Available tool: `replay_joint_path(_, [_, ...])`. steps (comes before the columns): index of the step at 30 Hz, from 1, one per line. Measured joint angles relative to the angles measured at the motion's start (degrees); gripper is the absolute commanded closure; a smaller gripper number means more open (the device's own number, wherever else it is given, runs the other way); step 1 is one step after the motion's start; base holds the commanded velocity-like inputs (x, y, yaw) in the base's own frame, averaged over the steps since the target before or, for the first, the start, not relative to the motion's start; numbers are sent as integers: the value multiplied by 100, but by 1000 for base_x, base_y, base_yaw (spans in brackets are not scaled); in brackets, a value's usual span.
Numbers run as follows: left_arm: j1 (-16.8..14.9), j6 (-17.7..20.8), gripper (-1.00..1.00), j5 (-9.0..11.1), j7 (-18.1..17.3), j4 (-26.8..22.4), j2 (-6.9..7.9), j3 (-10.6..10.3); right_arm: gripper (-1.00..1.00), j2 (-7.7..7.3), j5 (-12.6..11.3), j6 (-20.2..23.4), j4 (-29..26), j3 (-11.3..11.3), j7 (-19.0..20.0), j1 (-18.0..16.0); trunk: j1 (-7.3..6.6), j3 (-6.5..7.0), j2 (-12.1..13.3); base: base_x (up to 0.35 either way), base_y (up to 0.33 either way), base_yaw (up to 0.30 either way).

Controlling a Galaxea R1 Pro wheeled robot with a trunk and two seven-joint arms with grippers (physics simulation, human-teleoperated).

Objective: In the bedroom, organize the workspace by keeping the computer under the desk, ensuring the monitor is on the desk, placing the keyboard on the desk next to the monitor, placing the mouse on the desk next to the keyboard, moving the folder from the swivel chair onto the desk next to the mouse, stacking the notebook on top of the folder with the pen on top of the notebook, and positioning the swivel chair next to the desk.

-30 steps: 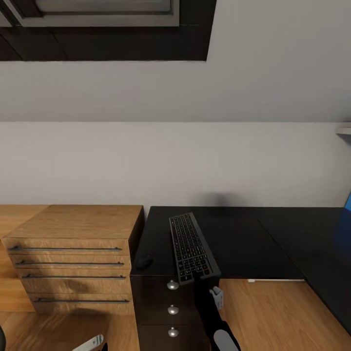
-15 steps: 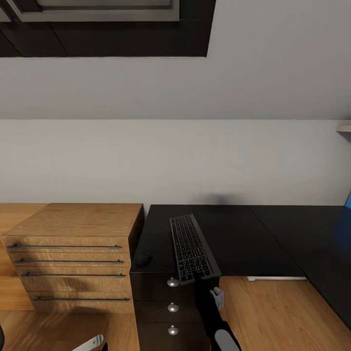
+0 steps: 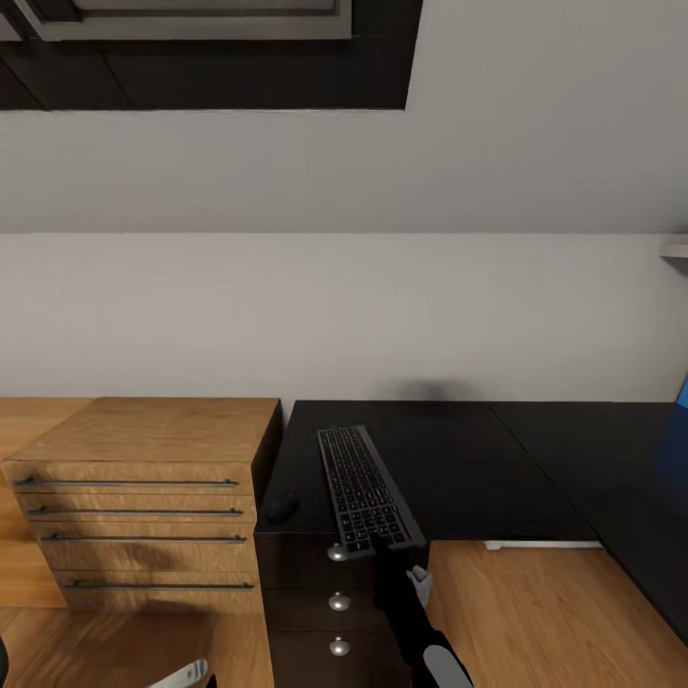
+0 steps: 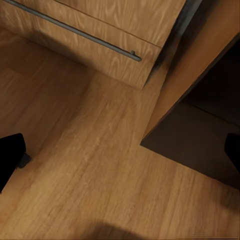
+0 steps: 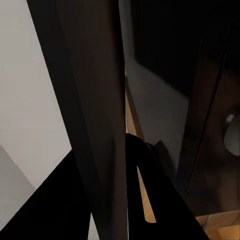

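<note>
The desk (image 3: 497,468) lies as a long glossy black top against the white wall, with the wooden chest (image 3: 143,478) just beside its left end and a dark drawer unit with round knobs under its near left corner. Above it the keyboard (image 3: 366,489) has shifted since half a second ago — it has swung a little to the left, its near end now close over the top knob, while its far end points toward the wall. That reads as the right gripper (image 3: 385,547) re-aiming the board above the top, so the placing step looks under way, not finished; the monitor to set it beside shows only in part, blue at the right edge of the head view. The keyboard is slim, silver-framed with black keys, held up off the desk, its near end out past the desk edge. The right gripper's jaws appear clamped on that near end; in the right wrist view a thin dark slab runs edge-on between the fingers. The mouse (image 3: 282,506) sits near the desk's left edge, apart from the keyboard. The left gripper (image 4: 120,150) hangs low over the wooden floor by the chest, jaws spread wide and empty.
</note>
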Motion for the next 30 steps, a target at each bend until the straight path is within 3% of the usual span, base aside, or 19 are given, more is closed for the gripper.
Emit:
replay_joint_path(9, [0,0,-100,0,13,1,0,-89,100,1,31,-9,-26,9,89,-2,197,-160,-362,0,0,0])
replay_joint_path(30, [-1,0,-100,6,-5,10,9,-88,100,-10,65,-33,-35,16,77,-1,198,-161,-363,0,0,0])
